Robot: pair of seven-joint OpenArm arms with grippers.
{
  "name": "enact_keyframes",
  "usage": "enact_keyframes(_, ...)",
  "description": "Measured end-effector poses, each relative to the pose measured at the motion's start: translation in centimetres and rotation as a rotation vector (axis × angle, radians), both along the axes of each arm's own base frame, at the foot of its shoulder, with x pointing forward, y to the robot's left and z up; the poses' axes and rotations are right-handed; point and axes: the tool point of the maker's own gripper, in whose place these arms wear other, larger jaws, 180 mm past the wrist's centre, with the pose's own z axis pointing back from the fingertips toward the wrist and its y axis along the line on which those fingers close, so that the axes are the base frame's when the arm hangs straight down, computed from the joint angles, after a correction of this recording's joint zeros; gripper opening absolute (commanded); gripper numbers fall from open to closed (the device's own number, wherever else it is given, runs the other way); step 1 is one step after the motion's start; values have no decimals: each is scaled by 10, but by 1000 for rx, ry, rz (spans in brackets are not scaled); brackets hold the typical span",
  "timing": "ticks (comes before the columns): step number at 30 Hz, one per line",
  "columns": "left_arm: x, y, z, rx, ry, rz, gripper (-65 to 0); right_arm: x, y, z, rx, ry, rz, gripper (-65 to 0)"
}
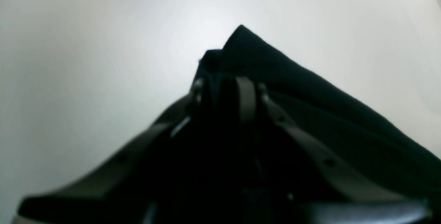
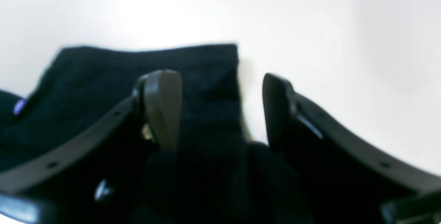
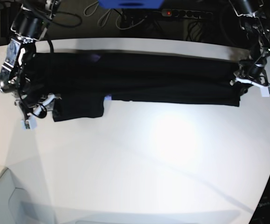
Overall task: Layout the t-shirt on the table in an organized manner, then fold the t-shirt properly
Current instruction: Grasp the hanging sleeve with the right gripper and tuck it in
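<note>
The black t-shirt point(image 3: 162, 79) lies as a long folded band across the far half of the white table point(image 3: 148, 163), with a sleeve point(image 3: 79, 107) sticking out toward the near side at its left end. At the band's right end my left gripper point(image 3: 238, 80) pinches a corner. In the left wrist view its fingers point(image 1: 246, 96) stand close together with the cloth point(image 1: 310, 107) between them. My right gripper point(image 2: 218, 86) hovers open over the left end, its fingers point(image 2: 162, 93) wide apart above the cloth edge point(image 2: 103, 75). A speck of purple print point(image 2: 19, 107) shows there.
A power strip point(image 3: 186, 14) and cables lie beyond the table's far edge, beside a blue object point(image 3: 130, 3). The table's curved edge runs down the right side. A pale box-like shape point(image 3: 4, 196) sits at the lower left corner.
</note>
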Motion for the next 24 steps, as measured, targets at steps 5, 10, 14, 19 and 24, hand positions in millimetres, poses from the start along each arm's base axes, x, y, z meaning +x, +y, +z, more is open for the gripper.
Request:
enact_keyframes(5,0,0,0,0,2,4,-517,12,4,-5,48,-24,-13,-270)
enact_keyframes(10,0,1,0,1,3,6,-517,7,9,-17,65,7,-9,-273)
enact_keyframes(14,1,-1,-1,-7,-2,12,-517,11,21,-18,79,-10,18,-283)
enact_keyframes(19,2,-3,-1,-10,-12,21,-517,11,36,-20,78,-10,62,-517)
enact_keyframes(24,2,-3,-1,-11,-12,23,-517,8,34,-21,69,-5,62,-641)
